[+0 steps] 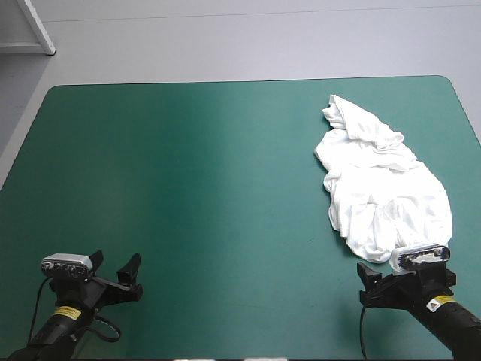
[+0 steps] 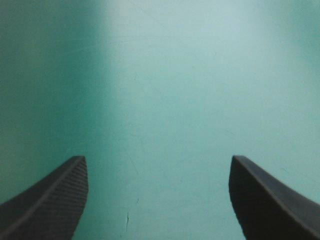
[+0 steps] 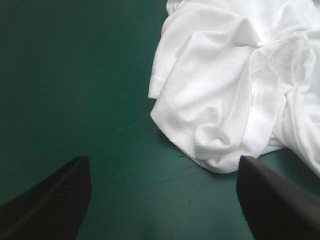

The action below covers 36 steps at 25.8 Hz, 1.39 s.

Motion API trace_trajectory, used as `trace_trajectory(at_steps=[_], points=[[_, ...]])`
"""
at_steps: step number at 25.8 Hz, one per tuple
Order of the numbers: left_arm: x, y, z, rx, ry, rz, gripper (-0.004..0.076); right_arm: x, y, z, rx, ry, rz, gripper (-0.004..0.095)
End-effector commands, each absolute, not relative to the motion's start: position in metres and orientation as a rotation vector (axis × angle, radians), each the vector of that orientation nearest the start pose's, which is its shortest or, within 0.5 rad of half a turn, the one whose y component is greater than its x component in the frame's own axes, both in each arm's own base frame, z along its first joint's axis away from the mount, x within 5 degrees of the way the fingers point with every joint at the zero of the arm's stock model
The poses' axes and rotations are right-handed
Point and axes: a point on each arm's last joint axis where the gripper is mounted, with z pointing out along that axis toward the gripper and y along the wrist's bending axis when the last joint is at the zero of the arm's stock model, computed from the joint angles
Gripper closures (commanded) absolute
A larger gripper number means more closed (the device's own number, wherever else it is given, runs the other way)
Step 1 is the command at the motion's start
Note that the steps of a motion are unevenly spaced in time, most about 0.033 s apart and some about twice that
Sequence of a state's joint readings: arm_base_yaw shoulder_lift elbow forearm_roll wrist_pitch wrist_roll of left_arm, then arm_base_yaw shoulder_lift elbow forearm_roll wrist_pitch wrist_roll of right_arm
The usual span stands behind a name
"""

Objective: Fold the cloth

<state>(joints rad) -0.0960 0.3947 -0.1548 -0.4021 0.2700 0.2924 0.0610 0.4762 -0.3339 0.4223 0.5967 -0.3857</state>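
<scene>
Two spread, empty: left end effector (7 o'clock on table), right end effector beside crumpled T-shirt at 4 o'clock. Best bet: pinch single hem layer.

The T-shirt lies crumpled near the right edge of the teal-green table; the right gripper is just beside it, the left gripper well apart.

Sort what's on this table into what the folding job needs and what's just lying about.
Job: crumpled white short-sleeved fabric T-shirt; open black two-finned left pincer; open black two-finned right pincer.
Lying about: just the teal-green table cover, as backdrop.
</scene>
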Motion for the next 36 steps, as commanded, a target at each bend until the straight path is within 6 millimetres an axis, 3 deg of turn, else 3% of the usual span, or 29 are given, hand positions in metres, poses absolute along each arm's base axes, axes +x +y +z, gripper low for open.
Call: trace_trajectory(at_steps=[1, 14, 20, 23, 27, 28, 31, 33, 36], points=[[0.092, -0.017, 0.229, 0.033, 1.892, -0.229, 0.0158, 0.094, 0.025, 0.257, -0.215, 2.084, 0.252, 0.0171], [0.092, -0.017, 0.230, 0.038, 1.895, -0.230, 0.0157, 0.095, 0.024, 0.258, -0.222, 2.076, 0.232, 0.0171], [0.093, -0.020, 0.275, 0.074, 1.821, -0.250, 0.0157, 0.109, 0.014, 0.305, -0.122, 1.965, 0.116, 0.0171], [0.094, -0.026, 0.327, 0.145, 1.834, -0.290, 0.0158, 0.148, 0.013, 0.348, -0.123, 2.038, 0.061, 0.0171], [0.103, -0.026, 0.351, 0.167, 1.963, -0.270, 0.0158, 0.200, 0.017, 0.366, -0.130, 2.147, 0.069, 0.0171], [0.110, -0.023, 0.358, 0.163, 2.017, -0.212, 0.0158, 0.227, 0.019, 0.368, -0.124, 2.190, 0.075, 0.0171], [0.116, -0.019, 0.373, 0.157, 2.009, -0.148, 0.0157, 0.293, 0.023, 0.357, -0.104, 2.274, 0.086, 0.0171], [0.116, -0.020, 0.377, 0.151, 1.991, -0.160, 0.0157, 0.317, 0.024, 0.349, -0.104, 2.306, 0.086, 0.0171], [0.113, -0.020, 0.383, 0.153, 1.986, -0.168, 0.0158, 0.359, 0.027, 0.317, -0.091, 2.412, 0.091, 0.0171]])
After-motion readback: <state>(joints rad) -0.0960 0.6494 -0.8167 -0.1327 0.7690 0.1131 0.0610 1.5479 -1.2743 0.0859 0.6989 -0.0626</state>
